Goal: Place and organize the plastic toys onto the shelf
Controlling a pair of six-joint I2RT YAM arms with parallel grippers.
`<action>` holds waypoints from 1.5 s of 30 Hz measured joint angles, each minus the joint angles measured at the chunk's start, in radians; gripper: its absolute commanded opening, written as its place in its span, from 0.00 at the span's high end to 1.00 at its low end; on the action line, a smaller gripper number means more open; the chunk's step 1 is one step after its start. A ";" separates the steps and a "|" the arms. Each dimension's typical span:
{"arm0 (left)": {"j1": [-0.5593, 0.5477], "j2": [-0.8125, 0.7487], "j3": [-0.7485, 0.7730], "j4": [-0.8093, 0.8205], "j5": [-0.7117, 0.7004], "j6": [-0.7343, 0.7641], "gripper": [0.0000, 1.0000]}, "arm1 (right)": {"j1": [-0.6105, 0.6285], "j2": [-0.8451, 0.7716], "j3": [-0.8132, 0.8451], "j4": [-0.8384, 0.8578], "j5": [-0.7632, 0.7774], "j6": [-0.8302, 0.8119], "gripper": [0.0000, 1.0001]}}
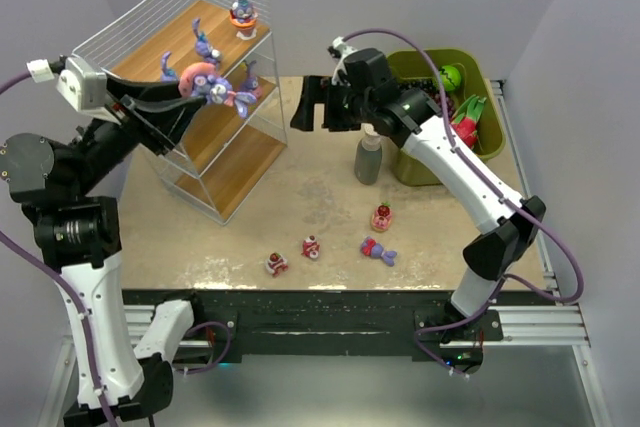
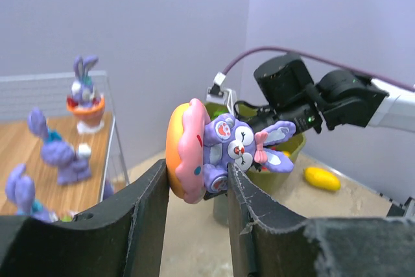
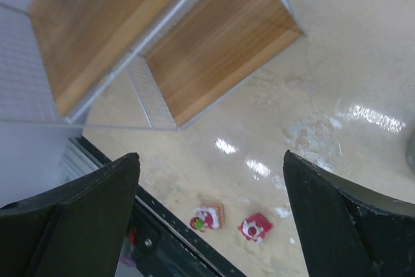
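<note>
Bunny figurine on a pink ring base (image 2: pixel 214 150), clamped between the two fingers of my left hand (image 2: pixel 198 183). The grip falls across the ring and the body, so the figure lies sideways with its face toward the right. I judge that it must be turned upright before it can stand on a board. It hangs at the front edge of the shelf (image 1: pixel 130 32), level with the upper tiers and not yet set down. A bunny on an orange base (image 1: pixel 243 9) stands at the far end of the top board. My left arm rises from its near-left base, forearm slanting up toward the rack. My right hand (image 1: pixel 310 105) is spread wide and empty, raised above the tabletop (image 1: pixel 300 187) between the shelf and the green bin (image 1: pixel 412 171). Three cake pieces (image 1: pixel 311 246) and a lying bunny (image 1: pixel 378 250) wait near the front edge.
</note>
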 measured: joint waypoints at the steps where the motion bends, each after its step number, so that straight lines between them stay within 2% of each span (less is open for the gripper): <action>1: -0.001 0.012 0.000 0.059 0.006 -0.027 1.00 | -0.016 -0.008 0.001 0.010 -0.007 0.015 0.04; 5: -0.007 0.105 0.031 0.239 0.033 -0.114 1.00 | -0.082 -0.065 -0.034 0.071 -0.029 0.086 0.05; 9: -0.047 0.207 0.085 0.284 0.024 -0.137 1.00 | -0.117 -0.130 -0.073 0.114 -0.029 0.135 0.06; 11: -0.109 0.275 0.142 0.249 -0.008 -0.114 1.00 | -0.119 -0.146 -0.082 0.132 -0.031 0.151 0.06; 16: -0.355 0.436 0.337 0.081 -0.157 0.010 1.00 | -0.117 -0.151 -0.115 0.150 -0.034 0.183 0.06; 21: -0.529 0.502 0.392 0.000 -0.341 0.102 1.00 | -0.121 -0.152 -0.144 0.149 -0.018 0.208 0.06; 26: -0.672 0.514 0.377 -0.016 -0.567 0.192 1.00 | -0.171 -0.190 -0.200 0.135 -0.003 0.250 0.06; 32: -0.795 0.493 0.238 0.131 -0.865 0.278 1.00 | -0.261 -0.338 -0.343 0.167 -0.069 0.365 0.04; 37: -0.882 0.499 0.123 0.290 -1.064 0.390 1.00 | -0.268 -0.432 -0.459 0.411 -0.213 0.621 0.01; 40: -0.936 0.518 0.092 0.395 -1.154 0.469 1.00 | -0.266 -0.417 -0.468 0.544 -0.263 0.779 0.01; 45: -0.990 0.538 0.042 0.561 -1.263 0.568 1.00 | -0.266 -0.381 -0.409 0.554 -0.199 0.890 0.01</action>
